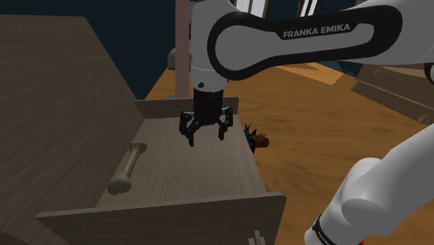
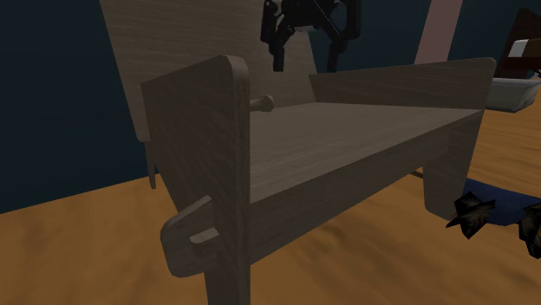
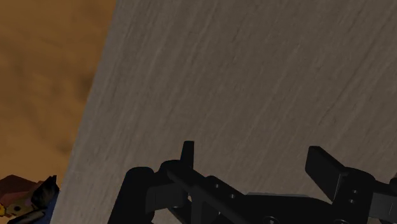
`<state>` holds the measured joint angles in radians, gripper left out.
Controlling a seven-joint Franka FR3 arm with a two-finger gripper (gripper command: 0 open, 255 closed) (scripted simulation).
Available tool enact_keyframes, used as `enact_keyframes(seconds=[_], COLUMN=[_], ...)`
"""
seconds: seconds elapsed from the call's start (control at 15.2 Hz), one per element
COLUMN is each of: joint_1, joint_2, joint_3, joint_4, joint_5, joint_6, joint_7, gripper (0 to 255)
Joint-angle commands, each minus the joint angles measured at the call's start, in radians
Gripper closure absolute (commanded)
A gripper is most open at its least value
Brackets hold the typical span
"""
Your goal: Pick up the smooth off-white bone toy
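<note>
Shoulder view: gripper [image 1: 206, 132] open, fingers spread and clasping nothing, hanging above the chair [image 1: 195, 174] seat near its far armrest. Pale bone toy [image 1: 127, 167] lying flat on that seat along the chair's backrest, well apart from the gripper. Second exterior view: one knobbed end of the bone toy [image 2: 263, 103] poking past the chair's near armrest.

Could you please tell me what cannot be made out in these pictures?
Bone toy: in the second exterior view the chair's armrest hides all but one end.
Hand: in that view the top edge cuts off its upper part.
Small dark thing on the floor: in the shoulder view, partly behind the seat, too dim to identify.
</note>
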<state>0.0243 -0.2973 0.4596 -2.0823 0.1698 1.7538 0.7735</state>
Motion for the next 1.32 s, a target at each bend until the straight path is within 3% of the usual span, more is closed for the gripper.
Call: enact_keyframes(seconds=[0.0, 0.26, 0.53, 1.06, 1.25], joint_1=[-0.005, 0.005, 0.055, 0.268, 0.26], joint_2=[0.085, 0.267, 0.468, 0.891, 0.887], joint_3=[0.043, 0.111, 0.142, 0.089, 0.086], joint_4=[0.066, 0.216, 0.4, 0.922, 0.875], joint_5=[-0.029, -0.118, -0.234, -0.431, -0.43], joint_6=[0.015, 0.021, -0.005, -0.169, -0.126], joint_7=[0.091, 0.272, 0.447, 0.687, 0.689], gripper=[0, 0, 0, 0, 0])
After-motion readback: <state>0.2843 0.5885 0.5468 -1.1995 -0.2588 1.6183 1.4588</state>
